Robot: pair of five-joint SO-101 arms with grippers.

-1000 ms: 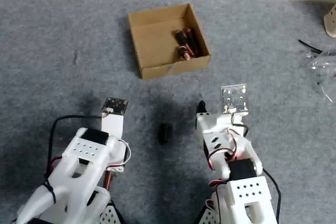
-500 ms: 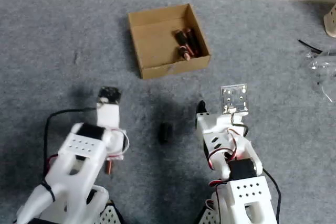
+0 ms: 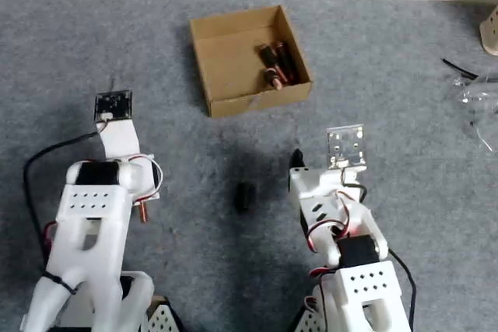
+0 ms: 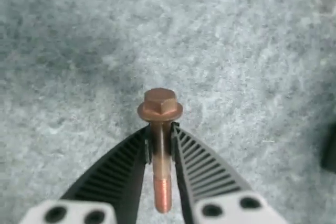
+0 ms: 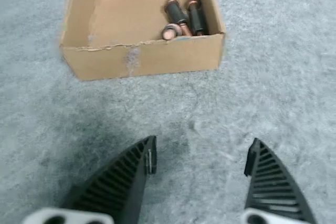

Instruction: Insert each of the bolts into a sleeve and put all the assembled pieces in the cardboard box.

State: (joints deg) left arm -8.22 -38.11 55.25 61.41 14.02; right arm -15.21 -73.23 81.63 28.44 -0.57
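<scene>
My left gripper (image 4: pixel 160 132) is shut on the shank of a copper hex-head bolt (image 4: pixel 160 106), held above the grey carpet. From above, the bolt (image 3: pixel 143 211) pokes out beside the left arm (image 3: pixel 97 200) at the left of the table. A black sleeve (image 3: pixel 246 196) lies on the carpet between the two arms. My right gripper (image 5: pixel 203 148) is open with nothing between its fingers, facing the cardboard box (image 5: pixel 142 59). The box (image 3: pixel 226 52) at the back holds assembled pieces (image 3: pixel 276 64) in its right corner.
Clear plastic and a black cable (image 3: pixel 473 87) lie at the right edge, with a beige object (image 3: pixel 490 29) behind them. Grey carpet (image 3: pixel 405 60) covers the table, and a white wall runs along the back.
The left arm has swung to the left and away from the sleeve, carrying the bolt with it. The right arm has stayed in place.
</scene>
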